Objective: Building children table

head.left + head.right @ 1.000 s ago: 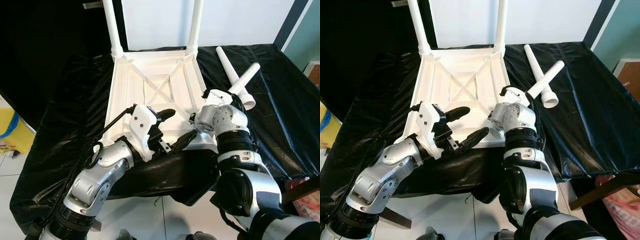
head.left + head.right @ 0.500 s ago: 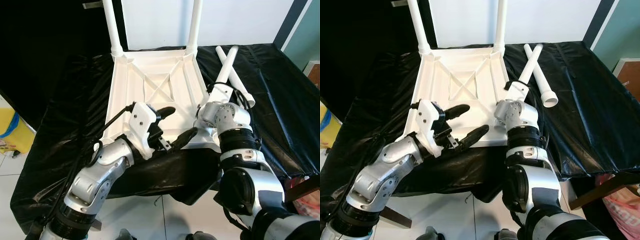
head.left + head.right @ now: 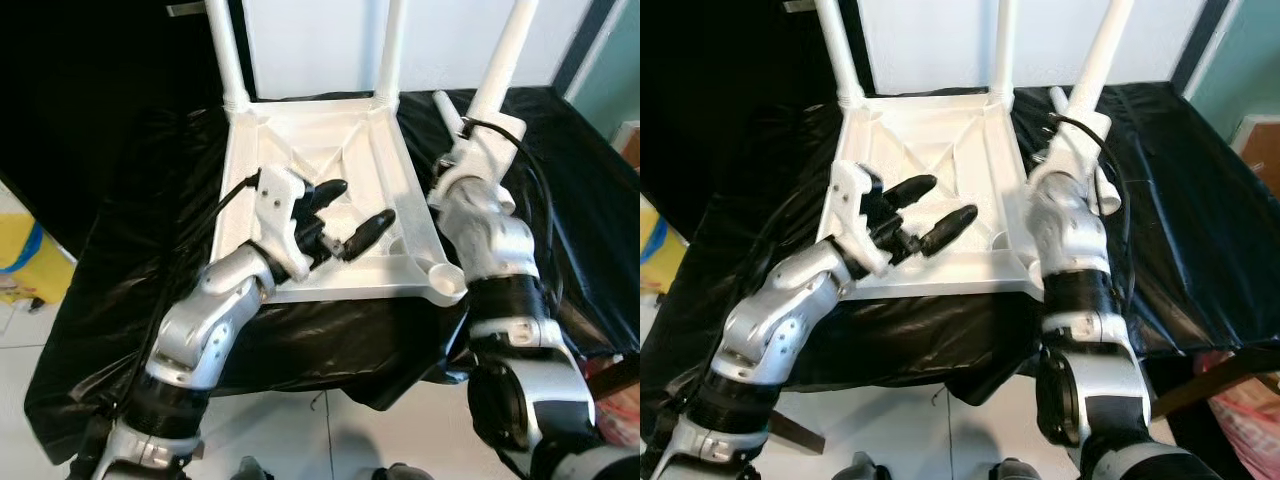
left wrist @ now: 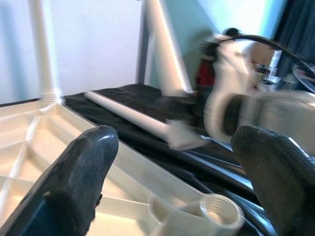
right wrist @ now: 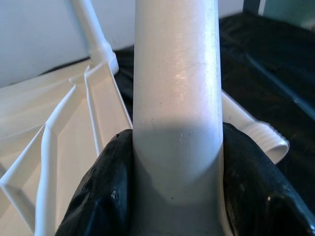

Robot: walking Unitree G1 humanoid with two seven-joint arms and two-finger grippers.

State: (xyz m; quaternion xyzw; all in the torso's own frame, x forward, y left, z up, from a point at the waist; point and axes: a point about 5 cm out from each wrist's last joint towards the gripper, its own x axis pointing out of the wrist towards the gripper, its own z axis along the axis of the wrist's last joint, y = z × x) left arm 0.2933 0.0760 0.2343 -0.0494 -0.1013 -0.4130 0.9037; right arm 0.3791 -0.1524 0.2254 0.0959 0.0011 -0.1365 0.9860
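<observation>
A white children's table top (image 3: 300, 160) lies upside down on a black-covered table, with two white legs (image 3: 222, 50) standing in its far corners. My right gripper (image 5: 177, 147) is shut on a third white leg (image 3: 505, 45) and holds it nearly upright, beyond the table top's right edge. Black fingers (image 5: 106, 196) press on both sides of this leg. An empty round socket (image 3: 441, 273) shows at the near right corner. My left gripper (image 3: 360, 203) hovers open over the ribbed underside, holding nothing. A fourth leg (image 3: 448, 108) lies on the cloth behind my right arm.
Black cloth (image 3: 570, 200) covers the work table and drapes over its front edge. A white wall stands behind the table. A yellow object (image 3: 25, 265) sits at the far left on the floor, and a wooden piece (image 3: 610, 370) shows at the lower right.
My right gripper has lifted the leg off the cloth and swung it upright, moving up and to the right. My left gripper has risen over the table underside, still open.
</observation>
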